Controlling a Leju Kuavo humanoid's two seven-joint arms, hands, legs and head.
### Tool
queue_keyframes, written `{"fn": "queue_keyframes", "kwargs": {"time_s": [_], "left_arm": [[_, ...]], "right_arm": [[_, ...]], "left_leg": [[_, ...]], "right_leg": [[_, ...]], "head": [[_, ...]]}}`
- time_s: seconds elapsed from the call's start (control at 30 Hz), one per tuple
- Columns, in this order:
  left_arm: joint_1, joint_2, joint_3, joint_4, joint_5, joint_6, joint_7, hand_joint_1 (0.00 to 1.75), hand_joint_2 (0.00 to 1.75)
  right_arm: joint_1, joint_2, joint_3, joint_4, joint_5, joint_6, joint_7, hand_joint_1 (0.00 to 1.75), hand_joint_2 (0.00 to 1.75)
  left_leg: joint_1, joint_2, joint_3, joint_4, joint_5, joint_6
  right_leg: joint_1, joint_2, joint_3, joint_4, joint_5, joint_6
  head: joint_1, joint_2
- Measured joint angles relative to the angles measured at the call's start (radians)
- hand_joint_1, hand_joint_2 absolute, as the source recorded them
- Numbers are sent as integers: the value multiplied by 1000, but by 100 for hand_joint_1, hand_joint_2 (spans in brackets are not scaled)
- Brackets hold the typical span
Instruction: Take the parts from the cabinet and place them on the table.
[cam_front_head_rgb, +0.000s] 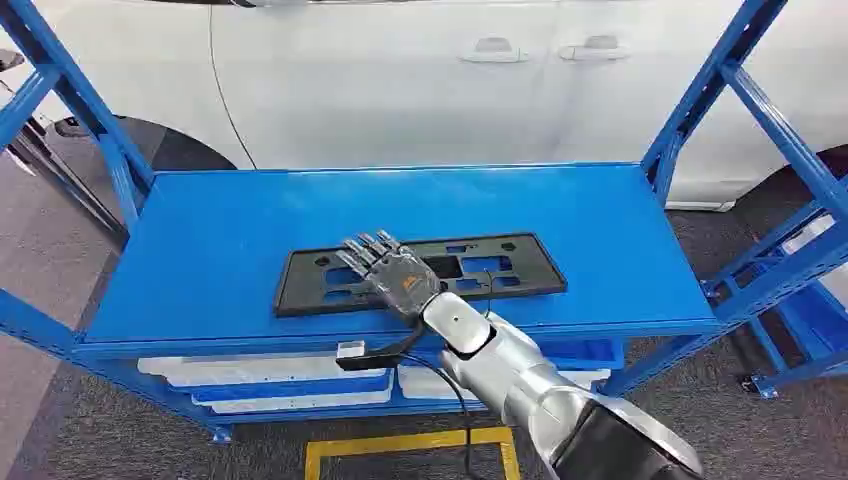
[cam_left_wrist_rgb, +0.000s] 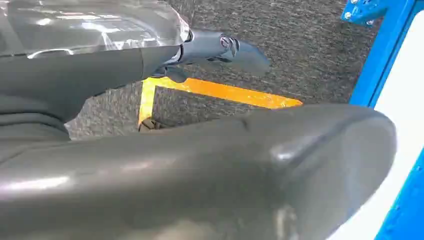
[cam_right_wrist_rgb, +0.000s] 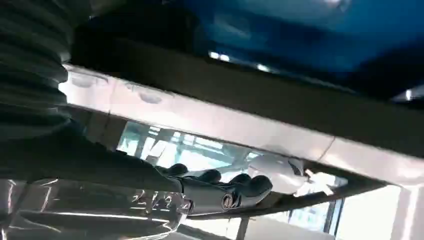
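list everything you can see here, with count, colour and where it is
license plate frame: 1, black, flat on the blue shelf top, near its front edge
shelving rack: 1, blue, in front of the robot, angled posts at both sides
trays: several, white and blue, on the lower shelf under the top
car: 1, white, behind the rack, two door handles showing
floor tape: 1 outline, yellow, on the grey carpet below the rack
right hand: 1, dark grey, resting over the left part of the frame, fingers extended
left hand: 1, dark grey, hanging over the carpet near the yellow tape
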Motion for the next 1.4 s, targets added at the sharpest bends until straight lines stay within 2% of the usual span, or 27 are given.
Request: {"fn": "queue_keyframes", "kwargs": {"time_s": [0.03,0.07,0.13,0.17,0.2,0.27,0.37,0.4,0.47,0.5,0.53,0.57,0.6,0.8,0.87,0.9,0.93,0.97,1.0,1.03,1.1,1.13,1.17,1.23,1.27,1.33,1.4], "left_arm": [[0,0,0,0,1,0,0,0,0],[1,0,0,0,3,0,0,0,0],[1,0,0,0,8,2,-1,0,0],[1,-2,0,0,10,2,-2,0,0],[1,-3,0,0,10,3,-3,0,0],[3,-2,0,0,10,10,-6,0,0],[6,-1,0,0,10,11,-6,0,0],[7,-1,0,0,10,11,-6,0,0],[6,-1,0,0,10,11,-6,0,0],[7,-1,0,0,10,11,-5,0,0],[8,-1,0,0,10,11,-5,0,0],[8,-1,0,0,10,11,-5,0,0],[7,-1,0,0,10,11,-5,0,0],[7,0,0,0,10,11,-5,0,0],[6,0,0,0,10,11,-5,0,0],[4,0,0,0,10,11,-5,0,0],[3,0,0,0,10,10,-4,0,0],[2,-2,0,0,10,10,-4,0,0],[1,-1,0,0,11,12,-6,0,0],[1,0,0,0,11,13,-6,0,0],[1,0,0,0,14,14,-6,0,0],[2,0,0,0,14,14,-6,0,0],[3,0,0,0,17,14,-8,0,0],[3,-2,0,0,18,14,-26,0,0],[3,-7,-1,0,16,14,-39,0,0],[3,-8,-6,1,11,13,-62,0,0],[4,-8,-9,1,11,14,-91,0,0]], "right_arm": [[-1,0,-2,8,16,23,23,0,175],[-5,0,-4,14,28,42,52,0,175],[-25,0,-9,26,43,79,103,0,175],[-36,-1,-15,34,43,101,125,152,175],[-44,-5,-23,45,42,121,144,166,175],[-49,-11,-39,58,41,147,161,175,175],[-58,-26,-61,71,40,168,163,175,175],[-60,-29,-66,77,40,173,165,175,175],[-57,-35,-72,87,40,175,164,175,175],[-57,-37,-75,90,42,174,162,175,175],[-57,-39,-79,92,42,174,160,175,175],[-57,-39,-82,94,42,174,159,175,175],[-58,-40,-85,96,42,174,158,175,175],[-58,-40,-85,96,42,174,158,175,175],[-60,-41,-87,96,43,174,157,175,175],[-66,-43,-90,99,43,174,157,175,175],[-69,-43,-92,99,43,174,156,175,175],[-71,-47,-97,104,47,174,149,175,175],[-72,-48,-101,106,60,169,140,175,175],[-70,-48,-102,108,64,165,135,175,175],[-66,-48,-104,109,69,153,130,175,175],[-65,-48,-105,110,75,149,127,175,175],[-66,-48,-108,110,77,147,125,175,175],[-68,-48,-112,110,78,145,118,175,175],[-69,-48,-115,110,80,144,117,175,175],[-69,-47,-119,110,83,137,114,175,175],[-70,-47,-125,110,85,132,108,175,175]], "left_leg": [[0,0,1,0,0,0],[-1,-1,2,0,-1,1],[-3,-2,7,0,-2,-1],[-3,-2,9,0,-3,-2],[-11,-3,6,4,-6,-8],[-5,-3,7,-1,-4,-19],[-6,-1,8,7,-15,-32],[-5,0,-12,55,-51,-34],[-3,0,-86,216,-130,-41],[-3,0,-117,281,-151,-44],[-3,0,-129,304,-147,-47],[-2,0,-117,276,-121,-47],[-1,0,-84,207,-78,-47],[0,0,-68,175,-61,-46],[1,1,-31,99,-24,-45],[-6,1,18,0,-16,-36],[-4,-1,14,3,-12,-27],[0,0,14,-5,-3,-4],[-1,2,10,-5,-1,4],[-2,3,8,-4,0,4],[-3,2,6,-4,0,4],[-3,2,7,-3,0,4],[-4,0,9,-3,0,4],[-6,-1,13,-4,-2,2],[-6,-1,11,-4,-2,0],[-7,-2,4,-2,-1,-12],[-5,-2,8,-9,2,-23]], "right_leg": [[0,0,-6,6,12,-1],[1,0,12,-35,46,-5],[3,0,98,-214,138,-19],[9,0,142,-304,169,-32],[13,-2,152,-330,156,-33],[16,-1,150,-331,160,-32],[3,-5,163,-356,174,-45],[1,-5,164,-359,176,-50],[2,-4,161,-359,176,-51],[3,-4,160,-357,176,-52],[3,-4,160,-356,175,-51],[3,-3,161,-354,174,-50],[2,-3,162,-350,172,-47],[2,-3,162,-349,171,-46],[1,-2,163,-345,168,-44],[10,0,157,-334,161,-32],[9,1,155,-335,164,-27],[4,0,153,-324,154,-9],[2,0,99,-209,79,-1],[1,-1,53,-112,35,2],[1,-1,5,-12,12,2],[1,-1,13,-29,34,0],[1,-1,41,-87,71,-4],[6,0,133,-274,159,-22],[12,0,157,-328,159,-33],[17,-3,154,-336,162,-31],[19,-3,156,-342,164,-37]], "head": [[0,0],[0,0],[0,0],[0,0],[0,0],[0,0],[0,0],[0,0],[0,0],[0,0],[0,0],[0,0],[0,0],[0,0],[0,0],[0,0],[0,0],[0,0],[0,0],[0,0],[0,0],[0,0],[0,0],[0,0],[0,0],[0,0],[0,0]]}}
